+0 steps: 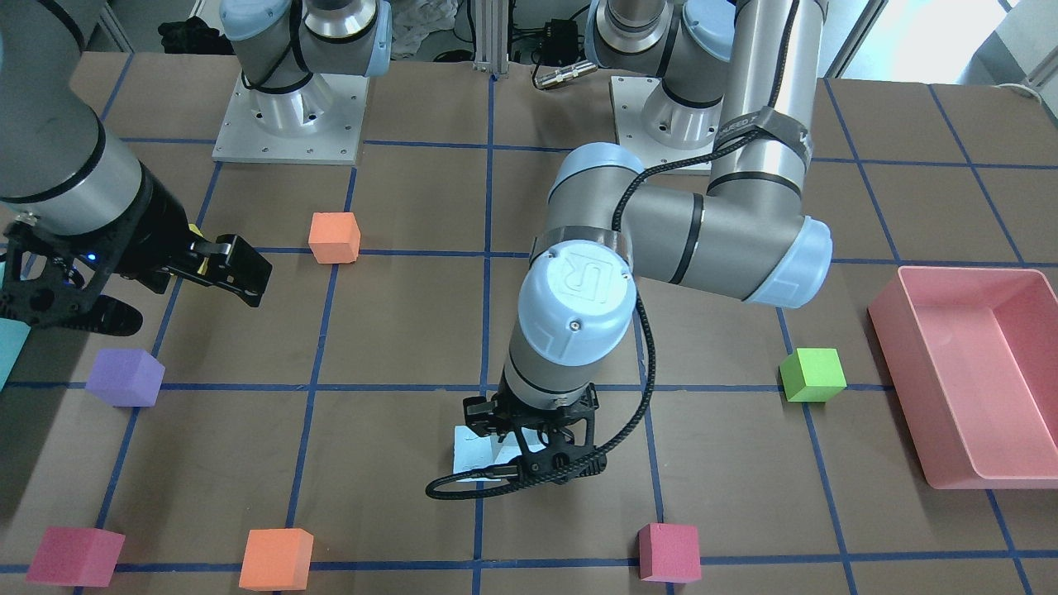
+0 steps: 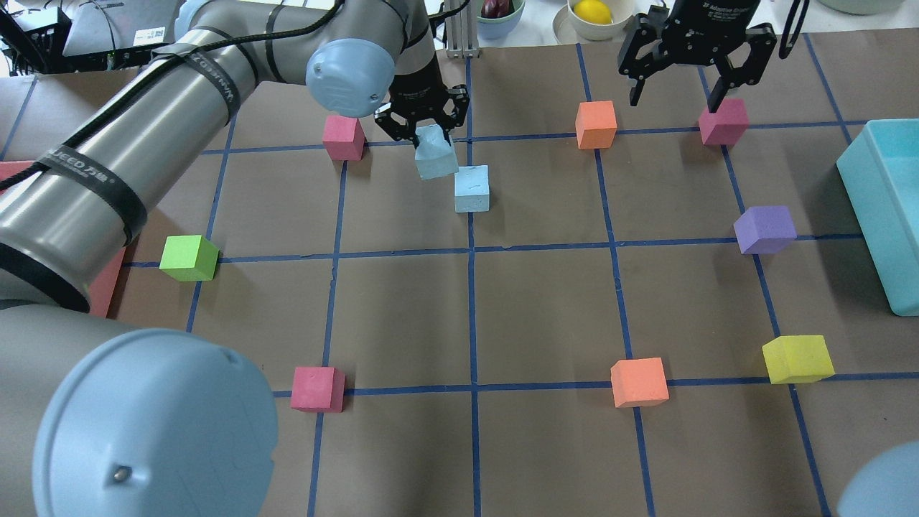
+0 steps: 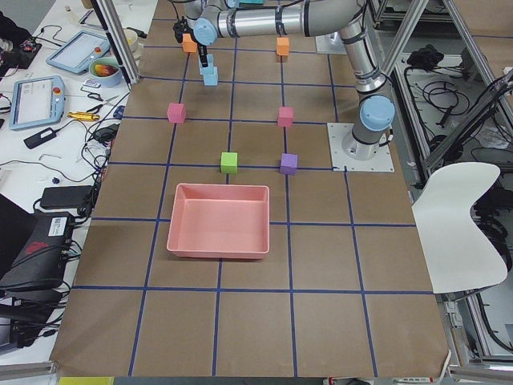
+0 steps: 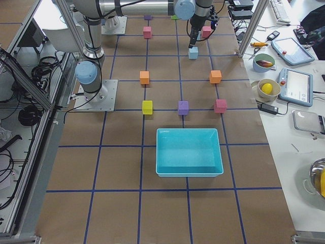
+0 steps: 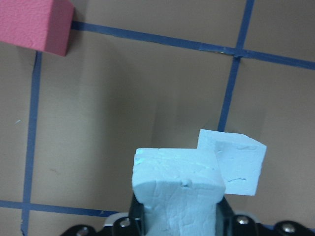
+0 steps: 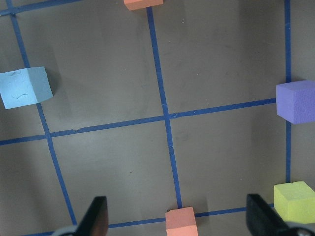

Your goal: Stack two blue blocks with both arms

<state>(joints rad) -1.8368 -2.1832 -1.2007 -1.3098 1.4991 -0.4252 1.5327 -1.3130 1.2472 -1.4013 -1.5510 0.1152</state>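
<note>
My left gripper (image 2: 425, 128) is shut on one pale blue block (image 2: 436, 156) and holds it tilted, well above the table. In the left wrist view this held block (image 5: 177, 189) fills the bottom centre. The second blue block (image 2: 472, 188) sits on the table, just beside and below the held one, and also shows in the left wrist view (image 5: 236, 164). The two blocks are close but offset, not stacked. My right gripper (image 2: 695, 75) is open and empty, high at the far right above the table. The right wrist view shows the table block (image 6: 27, 87) at its left.
A pink cube (image 2: 343, 136) lies close to the left of my left gripper. An orange cube (image 2: 596, 124), purple cube (image 2: 765, 229), yellow cube (image 2: 797, 358) and green cube (image 2: 189, 258) are spread around. A teal bin (image 2: 872, 215) stands at right, a pink tray (image 1: 897, 347) at my left.
</note>
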